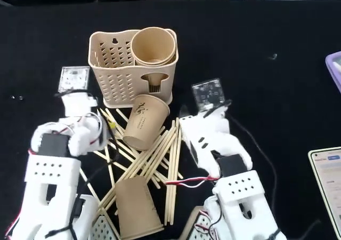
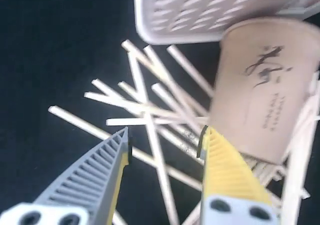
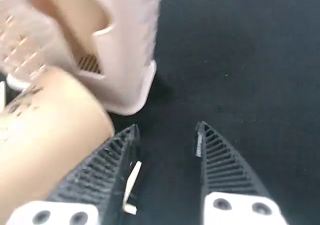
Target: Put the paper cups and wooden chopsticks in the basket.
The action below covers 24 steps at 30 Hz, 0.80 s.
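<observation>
Paper cup [image 1: 145, 121], frame centre: is lying diagonally, wider end pointing up-right toward basket [image 1: 113, 80], which is holding nested cups [image 1: 153, 45]. Left pincer [image 2: 165, 135] and right pincer [image 3: 167, 130] are both gaping apart.

Hovering over black bench [image 3: 240, 60]: dark ribbed end effector [image 3: 167, 130], jaws spread apart. Just beside one finger, tipped tan paper cup [image 3: 45, 135]; beyond, beige slotted plastic basket [image 3: 130, 45].

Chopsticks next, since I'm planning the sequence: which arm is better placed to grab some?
Left, probably. The left gripper, open, hangs directly over the chopsticks; the right gripper points at bare table beside the basket.
</observation>
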### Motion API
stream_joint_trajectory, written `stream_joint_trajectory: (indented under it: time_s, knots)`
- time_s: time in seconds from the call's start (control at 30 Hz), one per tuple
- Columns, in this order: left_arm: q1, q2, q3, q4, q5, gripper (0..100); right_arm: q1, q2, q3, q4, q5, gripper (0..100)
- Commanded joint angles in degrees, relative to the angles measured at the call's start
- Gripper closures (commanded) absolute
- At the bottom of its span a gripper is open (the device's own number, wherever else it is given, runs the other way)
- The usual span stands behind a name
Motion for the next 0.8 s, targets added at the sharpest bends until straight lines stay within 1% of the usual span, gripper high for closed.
stream_joint_trajectory:
  time_s: [0.0, 0.17, 0.33, 0.4, 0.53, 0.6, 0.77]
  knots:
    - [5.23, -2.37, 0.13, -2.37, 2.73, 76, 2.81, -1.27, -0.13, -2.46, -0.53, 81.5]
    - [11.21, -4.04, 0.22, -2.64, 2.90, 76, 3.25, -1.36, 0.66, -2.64, -0.18, 81.5]
    - [16.31, -3.78, 1.19, -3.08, 2.46, 68, 3.25, -1.36, 0.84, -2.55, -0.18, 81.5]
    - [17.19, -3.78, 3.30, -5.98, 2.29, 68, 3.25, -1.36, 0.84, -2.46, -0.18, 81.5]
    - [18.33, -3.87, 10.77, -14.77, -1.58, 68, 3.34, -1.27, 0.92, -2.37, -0.18, 81.5]
    - [18.86, -4.31, 13.41, -17.58, -2.20, 68, 3.34, -1.19, 1.01, -2.37, -0.18, 81.5]
    - [18.07, -3.87, 15.96, -18.81, -2.99, 68, 3.34, -1.54, 1.89, -2.55, -0.09, 81.5]
